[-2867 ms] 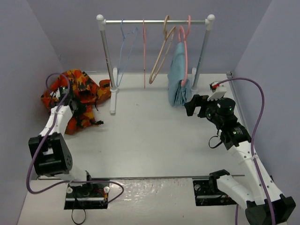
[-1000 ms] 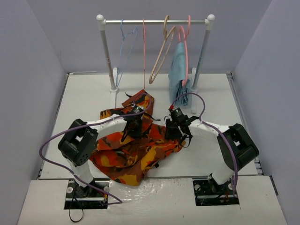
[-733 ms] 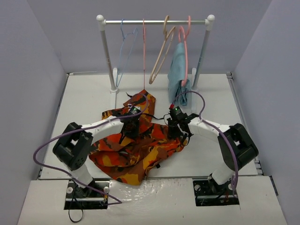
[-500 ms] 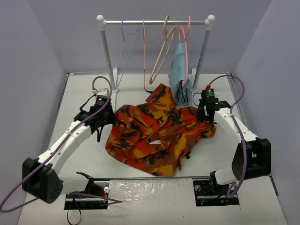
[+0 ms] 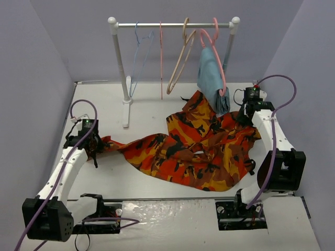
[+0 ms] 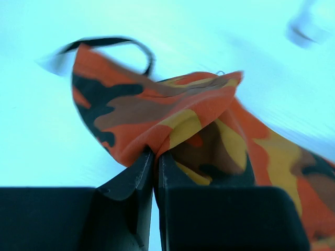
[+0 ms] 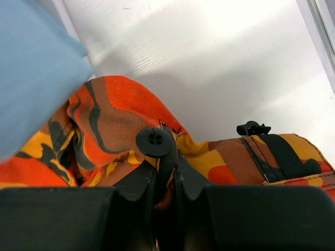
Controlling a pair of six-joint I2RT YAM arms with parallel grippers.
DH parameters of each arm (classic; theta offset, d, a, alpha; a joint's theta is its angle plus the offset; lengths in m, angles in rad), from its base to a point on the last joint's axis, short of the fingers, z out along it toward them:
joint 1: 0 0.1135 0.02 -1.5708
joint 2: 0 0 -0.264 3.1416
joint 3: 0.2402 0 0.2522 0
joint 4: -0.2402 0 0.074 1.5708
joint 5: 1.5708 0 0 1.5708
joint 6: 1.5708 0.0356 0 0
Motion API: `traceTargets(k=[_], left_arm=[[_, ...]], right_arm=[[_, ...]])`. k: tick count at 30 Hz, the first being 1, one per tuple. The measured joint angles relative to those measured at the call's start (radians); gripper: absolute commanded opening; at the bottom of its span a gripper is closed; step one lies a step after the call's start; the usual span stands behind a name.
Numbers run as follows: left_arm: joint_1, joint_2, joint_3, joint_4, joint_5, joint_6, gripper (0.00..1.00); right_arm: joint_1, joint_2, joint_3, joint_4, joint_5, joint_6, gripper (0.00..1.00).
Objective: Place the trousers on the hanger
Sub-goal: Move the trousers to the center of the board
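So here's where I'm at: the table (image 5: 157, 112) has the clothes rack (image 5: 172, 24) standing along the back. The trousers (image 5: 199, 151) are pulled out in front of it, spread wide on the right, with one part reaching back toward the rack. The waist end sits over on my right and a thin tail of fabric reaches out to my left. The light-blue hanger (image 5: 137, 57) hangs near the left end of the rail, behind the trousers and well apart from them, and it's empty. My left gripper (image 6: 155, 157) is clamped tight on a fold at that left tail, right by a black loop (image 6: 112, 44). My right gripper (image 7: 166, 167) is pinched closed on the waistband just under the black button (image 7: 154, 141), with the blue garment (image 5: 212, 78) hanging close above it. I reckon what matters next is that the hanger lies back and slightly inward from my left gripper, so that arm is clearly nearer. The right one would have to cross most of the table.
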Motion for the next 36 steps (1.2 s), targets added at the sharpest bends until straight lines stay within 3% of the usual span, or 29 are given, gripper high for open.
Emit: traceTargets(k=[4, 10, 14, 15, 17, 18, 19, 21, 23, 27, 31, 36], left_arm=[[0.099, 0.022, -0.032, -0.017, -0.035, -0.006, 0.0], [0.216, 0.161, 0.039, -0.012, -0.034, 0.031, 0.0], [0.315, 0.231, 0.095, -0.006, -0.028, 0.07, 0.04], [0.333, 0.242, 0.102, -0.004, -0.026, 0.077, 0.09], [0.357, 0.251, 0.104, -0.006, -0.013, 0.084, 0.35], [0.366, 0.253, 0.103, -0.007, -0.003, 0.086, 0.54], [0.369, 0.25, 0.101, -0.003, 0.01, 0.086, 0.61], [0.369, 0.233, 0.082, 0.009, 0.054, 0.087, 0.75], [0.362, 0.207, 0.059, 0.016, 0.093, 0.089, 0.78], [0.315, 0.163, 0.044, 0.023, 0.15, 0.1, 0.79], [0.191, 0.148, 0.06, 0.034, 0.173, 0.122, 0.8], [0.023, 0.177, 0.096, 0.077, 0.197, 0.132, 0.8]], right_arm=[[-0.039, 0.04, 0.014, -0.004, -0.021, 0.018, 0.0], [-0.087, 0.07, 0.035, -0.015, -0.041, 0.06, 0.0], [-0.132, 0.092, 0.048, -0.015, -0.056, 0.085, 0.25], [-0.142, 0.098, 0.049, -0.015, -0.057, 0.089, 0.32], [-0.153, 0.107, 0.052, -0.013, -0.056, 0.096, 0.44], [-0.156, 0.11, 0.053, -0.011, -0.055, 0.097, 0.54], [-0.155, 0.11, 0.053, -0.007, -0.053, 0.09, 0.62], [-0.142, 0.104, 0.053, 0.002, -0.042, 0.078, 0.67], [-0.099, 0.087, 0.048, 0.011, -0.031, 0.065, 0.67], [0.043, -0.002, -0.006, 0.049, -0.029, 0.039, 0.63], [0.192, -0.141, -0.137, 0.109, -0.08, 0.031, 0.6], [0.253, -0.204, -0.278, 0.231, -0.154, 0.097, 0.61]])
